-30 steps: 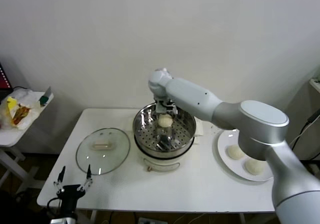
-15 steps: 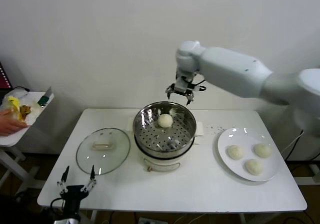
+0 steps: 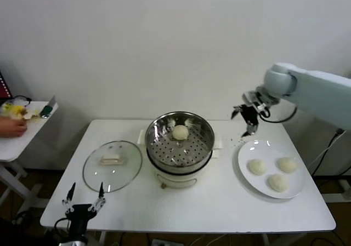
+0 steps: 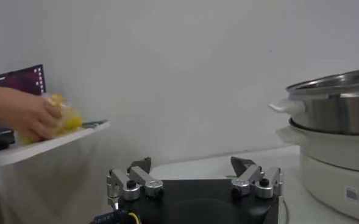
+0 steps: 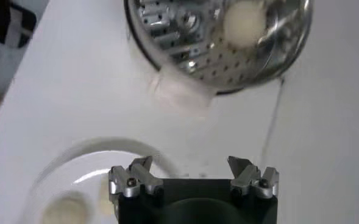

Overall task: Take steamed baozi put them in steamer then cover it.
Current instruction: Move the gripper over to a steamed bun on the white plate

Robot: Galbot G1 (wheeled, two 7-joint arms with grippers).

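One baozi [image 3: 181,131] lies in the steel steamer [image 3: 164,147] at the table's middle; it also shows in the right wrist view [image 5: 245,22]. Three baozi [image 3: 257,166] [image 3: 287,164] [image 3: 278,182] lie on the white plate [image 3: 248,152] at the right. My right gripper [image 3: 245,118] is open and empty, in the air above the plate's far edge, right of the steamer. The glass cover [image 3: 113,164] lies flat on the table left of the steamer. My left gripper [image 3: 83,197] is open and empty, low at the table's front left corner.
A person's hand [image 3: 11,125] rests on a yellow packet on the small side table [image 3: 16,142] at the far left, also in the left wrist view [image 4: 21,115]. The steamer [image 4: 337,103] sits on a white cooker base [image 4: 331,164].
My right gripper left the baozi in the steamer, rose, and swung right from over the steamer to above the plate. The person's hand moved on the side table.
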